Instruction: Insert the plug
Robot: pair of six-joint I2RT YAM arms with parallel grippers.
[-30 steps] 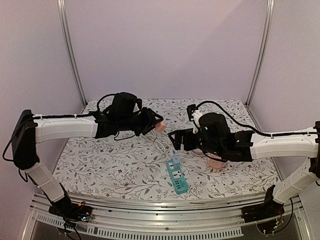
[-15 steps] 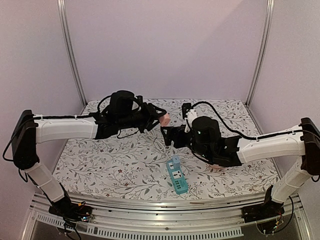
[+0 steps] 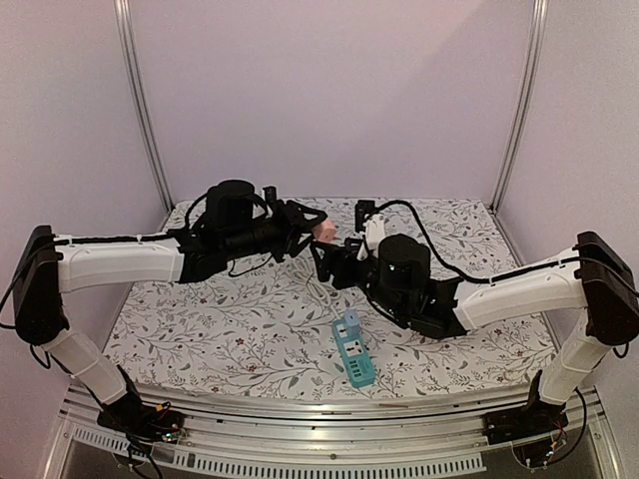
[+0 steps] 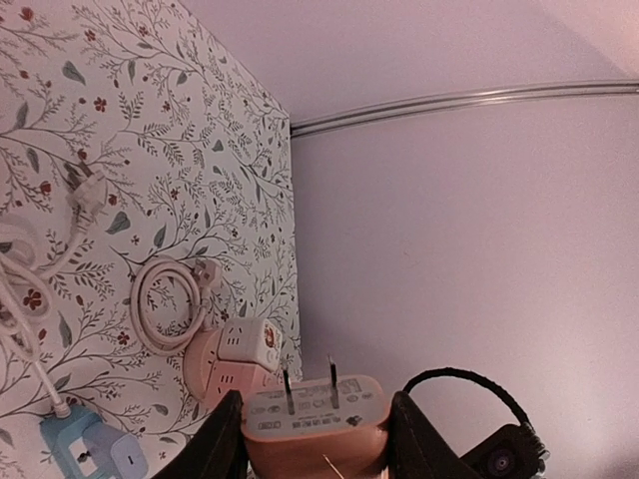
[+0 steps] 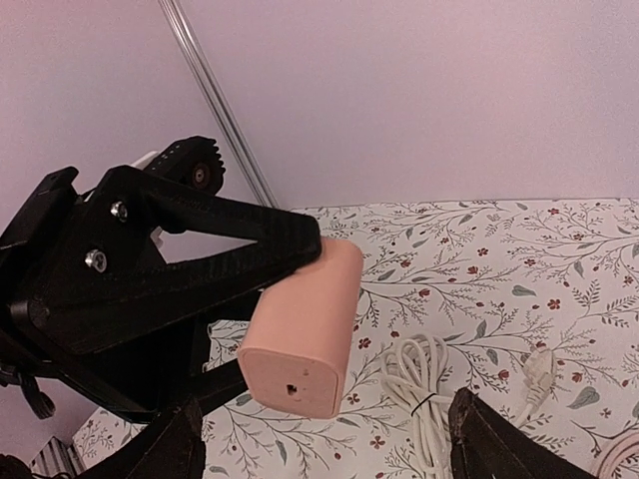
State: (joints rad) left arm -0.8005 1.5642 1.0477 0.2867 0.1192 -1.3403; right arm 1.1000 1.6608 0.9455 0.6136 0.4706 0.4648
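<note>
plug (image 4: 316, 427) bottom cut off between left fingers (image 4: 214, 451)

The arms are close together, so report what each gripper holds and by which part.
The left gripper clamps the pink plug by two opposite sides of its body, prongs free. The right gripper is open and holds nothing.

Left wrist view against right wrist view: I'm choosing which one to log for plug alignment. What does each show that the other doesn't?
Only the left wrist view shows the two prongs of the pink plug and the blue power strip on the table. Only the right wrist view shows the plug's rear face and the right claw with its open fingers. Both show the left claw shut on the plug above the floral cloth.
</note>
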